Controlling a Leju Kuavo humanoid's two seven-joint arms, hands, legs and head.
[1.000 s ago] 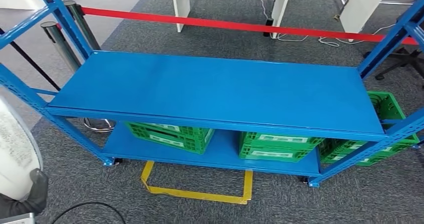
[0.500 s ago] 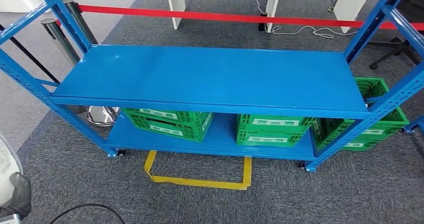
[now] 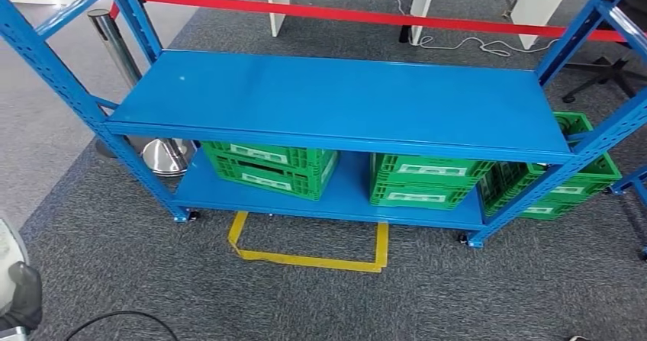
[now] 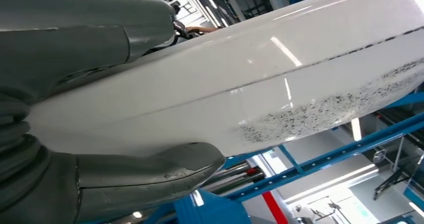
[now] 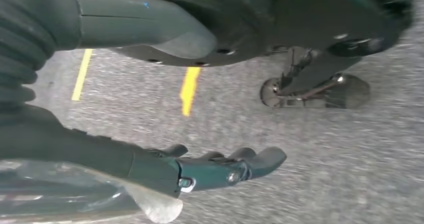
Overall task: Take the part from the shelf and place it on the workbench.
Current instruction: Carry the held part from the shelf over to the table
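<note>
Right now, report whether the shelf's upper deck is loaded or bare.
Bare. The head view shows the upper deck as plain blue sheet with nothing on it; green crates sit on the deck below.

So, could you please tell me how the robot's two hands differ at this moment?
The left hand grips a large white part speckled black near one edge, thumb and fingers on opposite faces; the right hand holds nothing, its fingers slightly apart. The left hand's view looks at blue shelf beams, the right hand's at grey carpet. Both have grey ribbed covers.
</note>
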